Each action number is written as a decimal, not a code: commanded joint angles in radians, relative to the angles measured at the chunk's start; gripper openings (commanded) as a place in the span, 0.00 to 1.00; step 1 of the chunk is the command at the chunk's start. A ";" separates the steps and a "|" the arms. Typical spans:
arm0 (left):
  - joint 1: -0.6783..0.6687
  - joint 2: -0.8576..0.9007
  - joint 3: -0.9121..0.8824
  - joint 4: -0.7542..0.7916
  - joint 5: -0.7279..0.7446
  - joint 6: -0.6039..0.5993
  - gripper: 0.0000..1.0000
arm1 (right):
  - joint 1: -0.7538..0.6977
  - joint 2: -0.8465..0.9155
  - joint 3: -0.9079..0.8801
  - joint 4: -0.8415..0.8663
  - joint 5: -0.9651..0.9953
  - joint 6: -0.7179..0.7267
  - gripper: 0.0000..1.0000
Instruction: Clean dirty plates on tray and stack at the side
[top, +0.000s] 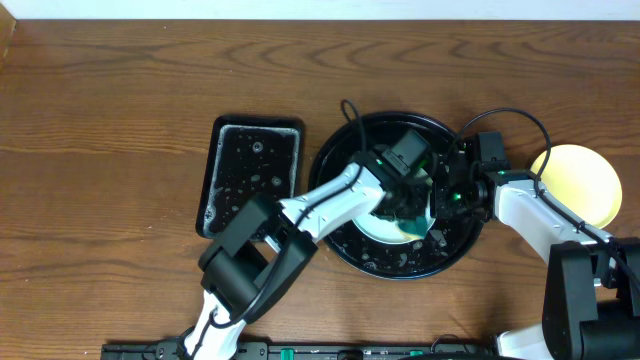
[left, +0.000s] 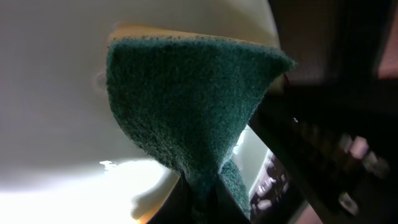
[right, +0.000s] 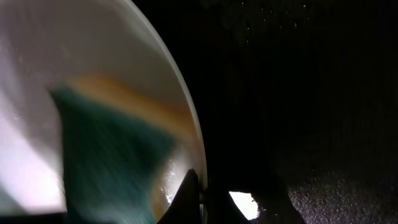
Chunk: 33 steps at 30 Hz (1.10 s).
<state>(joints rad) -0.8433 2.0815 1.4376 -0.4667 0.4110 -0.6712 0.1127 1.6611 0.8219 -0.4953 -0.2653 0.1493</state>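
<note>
Left claw (left: 200, 202) pinched on green scouring sponge (left: 193, 106), pressed to pale plate (top: 378, 228) inside round black tray (top: 395, 268). Right claw (top: 447, 196) at plate's right rim; grip cannot be told. Yellow plate (top: 582, 182) on counter (top: 120, 100), right.

Between the jaws of the left gripper (left: 202, 205), a dark green scouring sponge (left: 193, 99) looks coarse and fibrous, backed with yellow foam. Against it, a pale round plate (left: 50, 93) is smooth, glazed and wet-shiny. Under those jaws, the large round black tray (top: 380, 262) is glossy and droplet-speckled. Around it, the brown wooden table (top: 120, 90) shows satin grain.
</note>
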 joint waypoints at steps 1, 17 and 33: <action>-0.013 0.023 -0.017 -0.035 0.092 0.038 0.07 | 0.006 0.026 -0.031 -0.017 0.074 -0.024 0.01; 0.170 -0.019 0.008 -0.285 -0.497 0.093 0.07 | 0.006 0.026 -0.031 -0.017 0.074 -0.024 0.01; 0.196 -0.441 0.019 -0.498 -0.534 0.132 0.07 | 0.006 0.023 -0.009 0.009 0.077 -0.024 0.01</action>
<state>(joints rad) -0.6895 1.7176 1.4536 -0.9226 -0.0772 -0.5781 0.1127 1.6611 0.8219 -0.4850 -0.2642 0.1490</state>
